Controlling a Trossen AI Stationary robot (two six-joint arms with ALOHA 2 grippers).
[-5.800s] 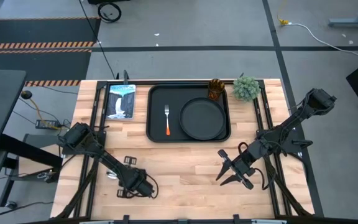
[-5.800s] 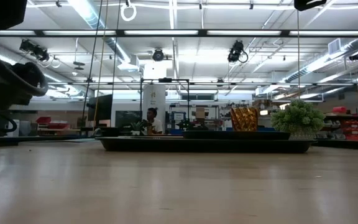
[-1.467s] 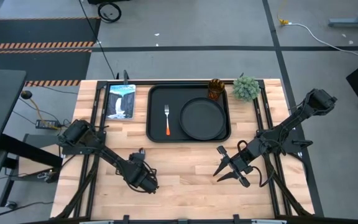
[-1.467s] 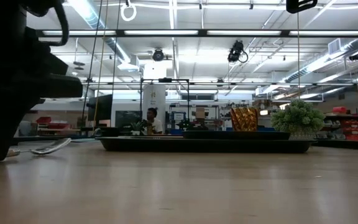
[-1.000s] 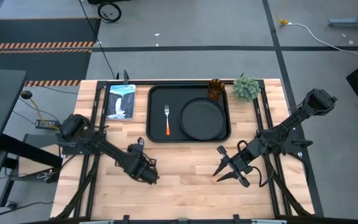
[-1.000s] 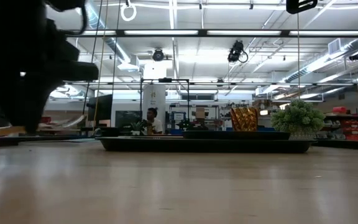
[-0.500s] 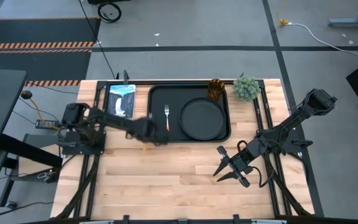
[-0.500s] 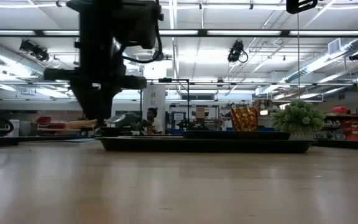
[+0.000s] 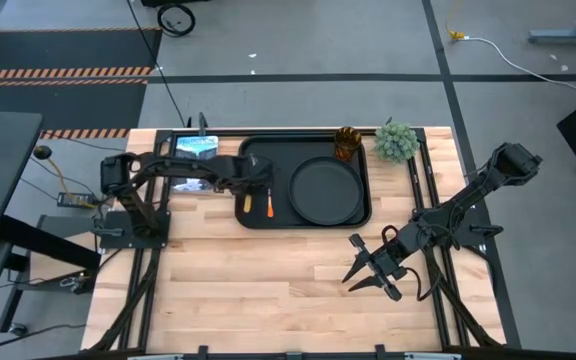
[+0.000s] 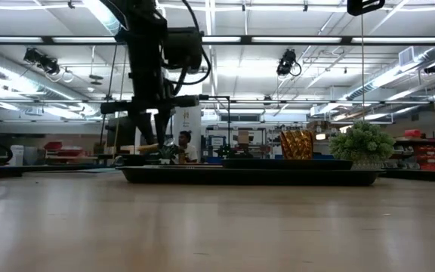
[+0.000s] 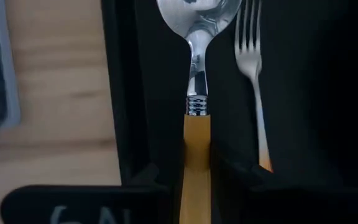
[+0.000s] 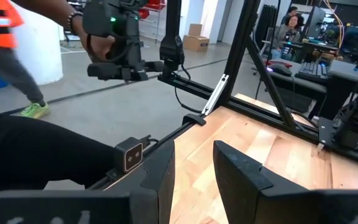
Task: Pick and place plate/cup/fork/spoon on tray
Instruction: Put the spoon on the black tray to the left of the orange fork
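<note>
**Spoon over the tray, last piece to set down**

The left gripper (image 9: 249, 186) hangs over the tray (image 9: 251, 218) at about its 9 o'clock edge, clamped on the yellow handle of the spoon (image 11: 196, 93). In the left wrist view the two dark fingers (image 11: 146, 177) press the handle from both sides, with the silver bowl pointing ahead over the tray floor. From the low view the spoon seems to be held above the tray, not resting on it.

The fork (image 9: 268, 204) lies on the tray just beside the spoon, on its 3 o'clock side. The plate (image 9: 326, 190) sits on the tray's 3 o'clock half. The cup (image 9: 346, 142) stands at the tray's 1 o'clock corner; whether it is inside the rim or just beyond it I cannot tell.

Plate and fork look done. The spoon has yet to be lowered and let go, and the cup may need checking.

The right gripper (image 9: 366, 272) waits with jaws part open over bare table at about 5 o'clock from the tray, holding nothing.
</note>
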